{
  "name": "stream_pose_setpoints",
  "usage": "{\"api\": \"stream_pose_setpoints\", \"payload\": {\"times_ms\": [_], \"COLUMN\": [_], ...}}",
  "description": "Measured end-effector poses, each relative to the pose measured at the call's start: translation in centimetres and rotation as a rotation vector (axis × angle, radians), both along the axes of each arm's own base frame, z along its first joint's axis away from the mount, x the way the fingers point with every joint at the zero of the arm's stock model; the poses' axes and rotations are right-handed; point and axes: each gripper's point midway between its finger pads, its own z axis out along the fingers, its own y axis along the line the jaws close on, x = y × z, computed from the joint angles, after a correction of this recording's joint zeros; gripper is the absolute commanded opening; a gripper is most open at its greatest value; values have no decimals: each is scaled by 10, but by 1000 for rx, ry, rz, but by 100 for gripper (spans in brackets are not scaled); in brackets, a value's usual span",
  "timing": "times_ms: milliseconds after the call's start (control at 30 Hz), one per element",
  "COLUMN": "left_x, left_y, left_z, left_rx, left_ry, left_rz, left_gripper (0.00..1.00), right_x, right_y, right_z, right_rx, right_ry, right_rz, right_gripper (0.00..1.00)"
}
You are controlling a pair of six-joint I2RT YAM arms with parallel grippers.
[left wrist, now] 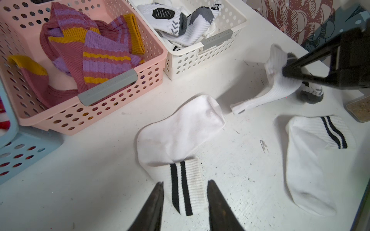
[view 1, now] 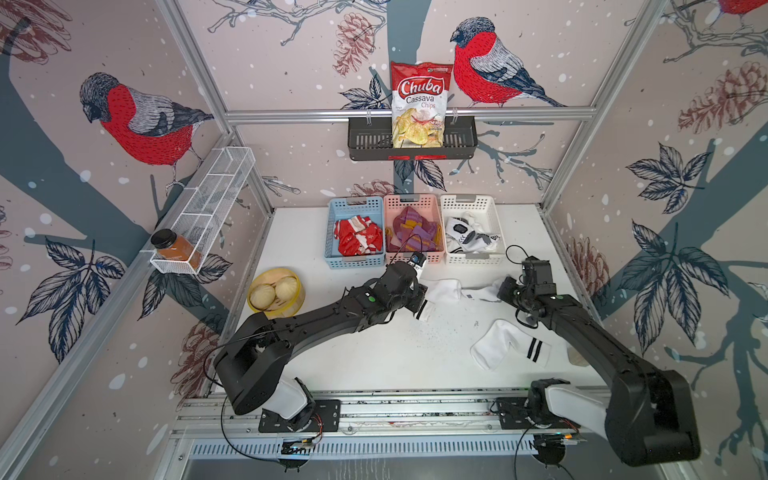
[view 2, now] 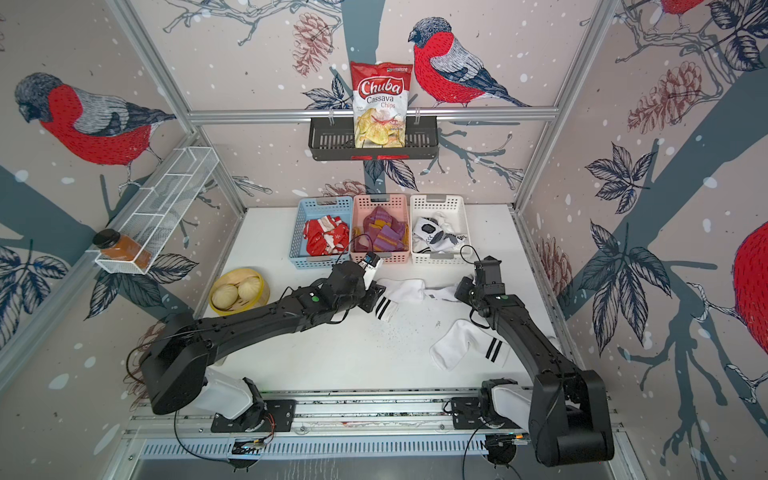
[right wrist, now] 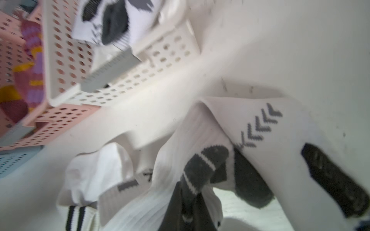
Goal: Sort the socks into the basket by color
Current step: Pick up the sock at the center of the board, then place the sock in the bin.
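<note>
Three baskets stand in a row at the back: a blue basket (view 1: 332, 232) with red-and-white socks (view 1: 357, 239), a pink basket (view 1: 409, 201) with maroon-purple socks (view 1: 415, 230), and a white basket (view 1: 469, 203) with white socks (view 1: 469, 235). A white sock with two black stripes (left wrist: 180, 132) lies flat on the table. My left gripper (left wrist: 184, 183) is open, one finger on each side of its cuff. My right gripper (right wrist: 188, 192) is shut on a white sock with grey marks (left wrist: 280, 88), which hangs partly off the table. Another striped white sock (view 1: 505, 343) lies at the front right.
A bamboo steamer with buns (view 1: 276, 291) sits on the table's left. A small container of brownish grains (left wrist: 358, 108) stands by the right arm. On the walls hang a black rack with a chips bag (view 1: 419, 104) and a wire shelf with a jar (view 1: 176, 249).
</note>
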Motion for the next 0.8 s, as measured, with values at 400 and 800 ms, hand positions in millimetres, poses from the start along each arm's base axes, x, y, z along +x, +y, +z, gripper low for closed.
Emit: {"api": "stream_pose_setpoints", "payload": {"times_ms": [400,800], "left_x": [2,12], "left_y": [-2,3], "left_z": [-1,6], "left_rx": [-8,-27], "left_ry": [-6,-23], "left_rz": [-1,17], "left_gripper": [38,39], "right_x": [6,10], "right_y": [12,42], "right_z": [77,122], "right_rx": [19,134], "right_ry": [-159,-259], "right_rz": [45,189], "right_gripper": [16,19]}}
